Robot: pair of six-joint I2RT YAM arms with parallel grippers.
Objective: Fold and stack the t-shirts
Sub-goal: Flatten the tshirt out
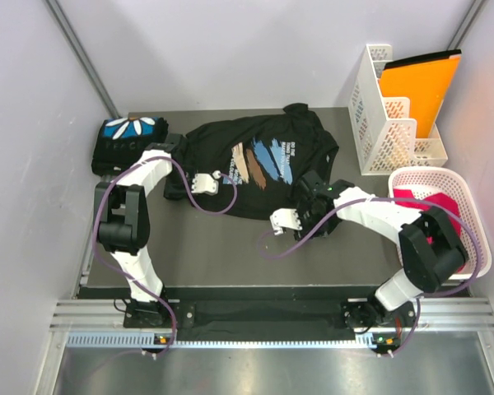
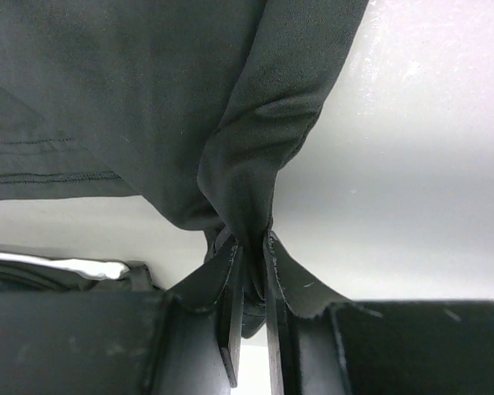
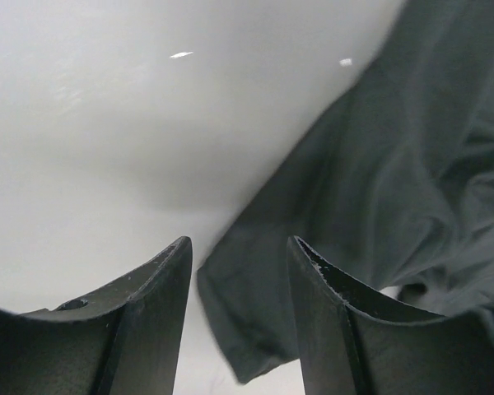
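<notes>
One t-shirt, black with a blue print and white petals, lies folded at the table's back left. The other t-shirt, black with blue-and-tan brush strokes and white text, lies spread and rumpled mid-table. My left gripper is at its left edge. In the left wrist view the left gripper is shut on a bunched fold of this black cloth. My right gripper hovers at the shirt's near right edge. It is open, and a loose corner of the cloth lies below and between its fingers.
A white file rack holding an orange folder stands at the back right. A white basket with red cloth inside sits to the right of my right arm. Grey walls close in on both sides.
</notes>
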